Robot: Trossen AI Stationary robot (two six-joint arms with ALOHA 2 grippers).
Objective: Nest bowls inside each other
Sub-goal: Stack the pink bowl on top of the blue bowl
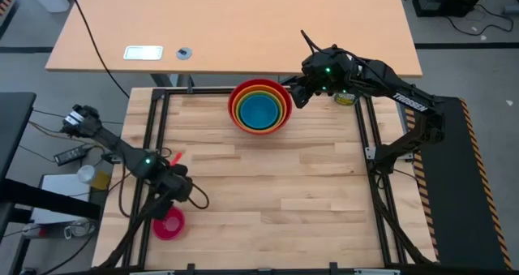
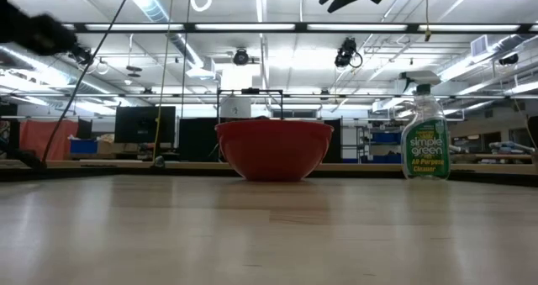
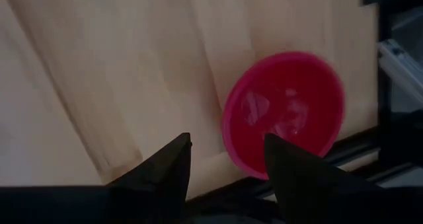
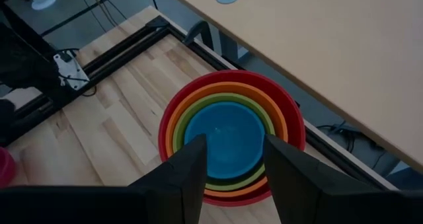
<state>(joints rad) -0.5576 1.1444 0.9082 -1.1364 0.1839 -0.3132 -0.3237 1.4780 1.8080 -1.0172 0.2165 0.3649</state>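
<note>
Red, orange, yellow-green and blue bowls sit nested in one stack (image 1: 259,106) on the wooden table's far middle; in the low view only the red outer bowl (image 2: 273,149) shows, resting on its base. The small pink bowl (image 1: 169,223) sits upright by the table's near left corner. My left gripper (image 3: 228,145) hovers open just above the pink bowl (image 3: 284,112), pointing steeply down, beside the rim. My right gripper (image 4: 234,145) hangs open above the stack's right side (image 1: 296,92).
A green spray bottle (image 2: 424,138) stands right of the stack, partly under the right arm (image 1: 347,98). Black frame rails (image 1: 151,145) run along the table's edges, one right beside the pink bowl. A tan desk (image 1: 243,23) lies beyond the far edge.
</note>
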